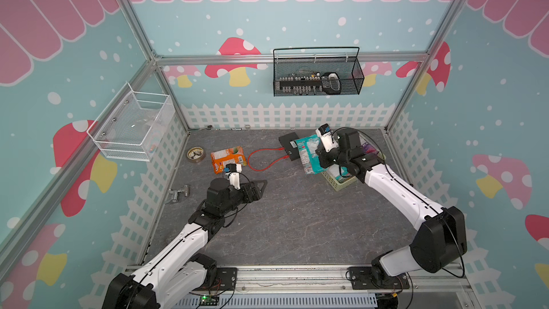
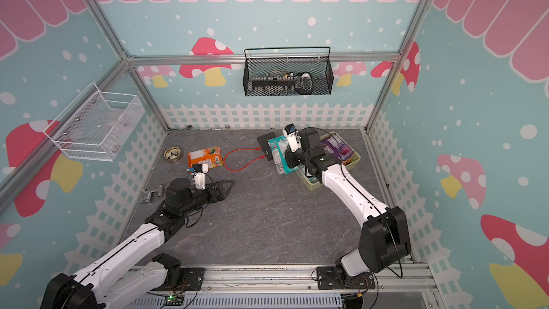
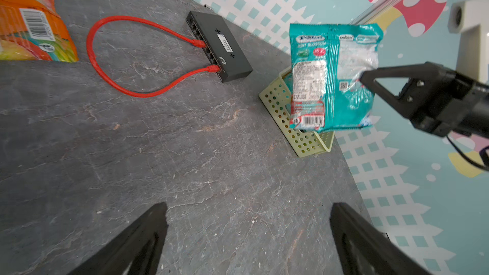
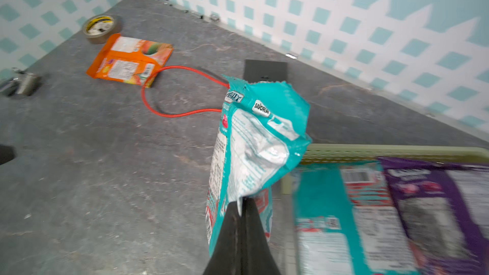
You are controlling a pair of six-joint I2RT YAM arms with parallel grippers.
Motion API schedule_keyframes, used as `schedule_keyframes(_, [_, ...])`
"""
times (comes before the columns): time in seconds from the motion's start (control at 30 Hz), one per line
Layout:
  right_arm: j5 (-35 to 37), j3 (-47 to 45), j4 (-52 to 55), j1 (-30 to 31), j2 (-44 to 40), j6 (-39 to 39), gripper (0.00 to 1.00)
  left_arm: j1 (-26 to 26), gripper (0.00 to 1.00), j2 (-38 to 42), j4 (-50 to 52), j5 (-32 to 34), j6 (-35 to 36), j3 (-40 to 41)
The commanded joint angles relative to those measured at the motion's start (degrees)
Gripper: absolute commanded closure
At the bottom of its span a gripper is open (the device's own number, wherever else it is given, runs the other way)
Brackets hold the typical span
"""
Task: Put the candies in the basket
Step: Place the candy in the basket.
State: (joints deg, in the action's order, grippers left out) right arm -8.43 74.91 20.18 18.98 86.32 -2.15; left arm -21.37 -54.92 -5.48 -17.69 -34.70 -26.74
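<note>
My right gripper is shut on the edge of a teal candy bag, which hangs upright over the near-left corner of the pale yellow-green basket. In the basket lie another teal bag and a purple bag. An orange candy bag lies flat on the table at the back left. My left gripper hovers well above bare table just in front of the orange bag, open, with nothing between its fingers. In both top views the right arm hides much of the basket.
A black flat box with a looped red cable lies between the orange bag and the basket. A tape roll and a metal part sit at the left wall. Wire baskets hang on the walls.
</note>
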Motion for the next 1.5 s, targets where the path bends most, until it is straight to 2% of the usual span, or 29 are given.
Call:
schedule_keyframes(0.0, [-2.8,6.3,9.4,-6.3,4.3,7.0,1.0,-1.5,0.01,-0.9,0.8,0.4,2.1,-2.3])
schedule_keyframes(0.13, [-5.6,11.6,14.2,-12.6,10.5,9.2,1.0,-1.8,0.01,-2.0,1.0,0.6,2.8,-3.4])
schedule_keyframes(0.4, [2.4,16.4,16.3,-19.6,20.5,12.1,1.0,-2.1,0.01,-3.8,1.0,0.6,3.1,-4.7])
schedule_keyframes(0.6, [12.5,18.3,14.1,-20.7,26.6,18.0,1.0,-2.2,0.01,-5.1,1.0,0.6,3.1,-5.1])
schedule_keyframes(0.97, [21.9,17.0,6.4,-20.7,27.9,28.4,1.0,-2.3,0.01,-6.0,1.0,0.8,2.7,-5.3])
schedule_keyframes(1.23, [25.0,15.8,2.2,-20.8,27.7,36.3,1.0,-2.3,0.01,-6.1,1.0,1.1,2.0,-5.6])
schedule_keyframes(1.47, [22.7,11.9,-1.7,-20.8,27.6,46.1,1.0,-2.3,0.01,-6.3,0.6,1.7,1.6,-5.3])
